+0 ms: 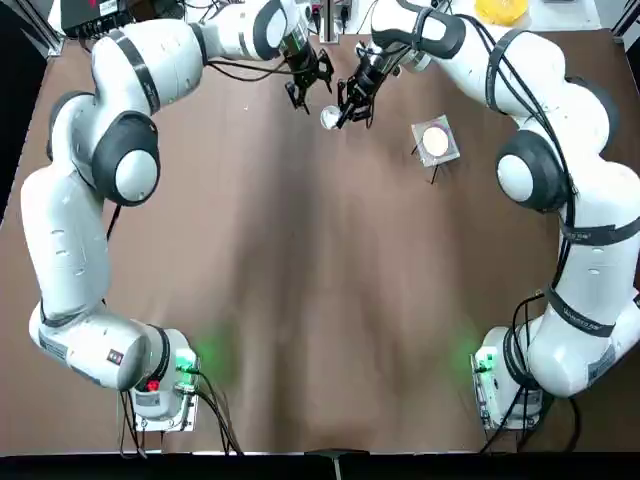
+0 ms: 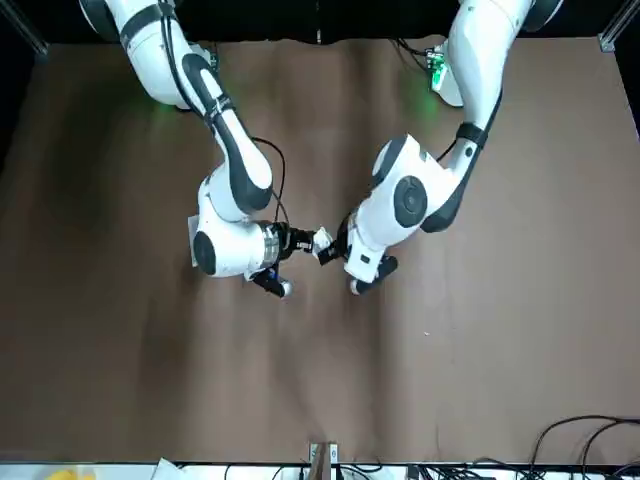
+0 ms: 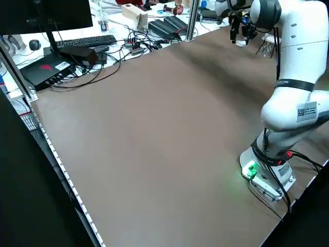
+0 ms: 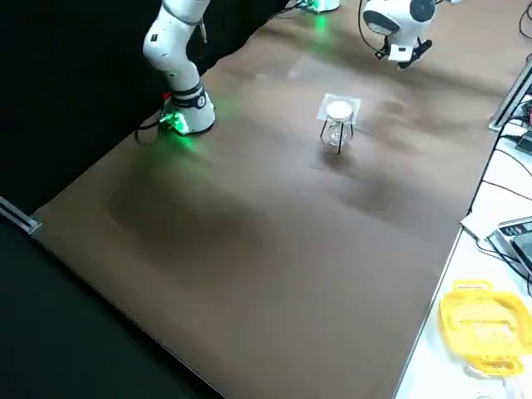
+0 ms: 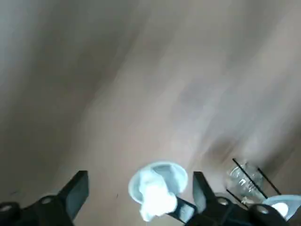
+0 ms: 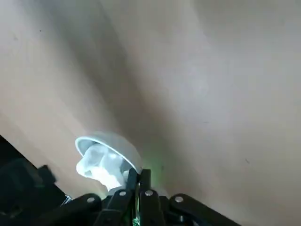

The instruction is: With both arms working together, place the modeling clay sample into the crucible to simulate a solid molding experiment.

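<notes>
Currently: right fingers (image 6: 146, 181) clench crucible (image 6: 113, 146) | left fingers (image 5: 77, 195) parted | clay (image 5: 156, 194) across crucible's rim
</notes>
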Controlling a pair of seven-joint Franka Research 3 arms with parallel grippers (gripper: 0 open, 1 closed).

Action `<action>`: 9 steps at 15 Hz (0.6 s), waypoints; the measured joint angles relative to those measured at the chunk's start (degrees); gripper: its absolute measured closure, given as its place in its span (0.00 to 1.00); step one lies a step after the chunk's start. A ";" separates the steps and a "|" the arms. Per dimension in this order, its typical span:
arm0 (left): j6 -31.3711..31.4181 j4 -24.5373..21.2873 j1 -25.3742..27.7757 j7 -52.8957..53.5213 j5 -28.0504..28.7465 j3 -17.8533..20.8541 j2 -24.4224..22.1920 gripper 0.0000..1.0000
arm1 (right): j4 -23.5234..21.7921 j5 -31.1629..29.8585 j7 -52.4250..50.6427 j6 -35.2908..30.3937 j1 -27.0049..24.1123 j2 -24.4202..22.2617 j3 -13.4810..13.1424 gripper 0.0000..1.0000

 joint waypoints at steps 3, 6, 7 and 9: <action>-3.17 0.39 3.72 0.52 0.00 0.06 -0.91 0.00 | 0.74 -2.77 -1.53 -5.57 -2.71 -0.20 -0.13 0.96; -9.25 0.60 10.09 6.99 1.87 0.03 -3.99 0.00 | 1.61 -10.20 -1.99 -10.55 -6.05 -1.93 -0.21 0.96; -12.35 0.61 12.29 9.76 3.50 -0.02 -5.36 0.00 | 1.65 -12.04 -2.18 -11.91 -7.38 -3.10 -0.27 0.96; -19.11 0.59 16.02 15.64 8.38 -0.03 -7.96 0.00 | 1.67 -14.25 -4.57 -16.64 -10.56 -5.49 -0.42 0.96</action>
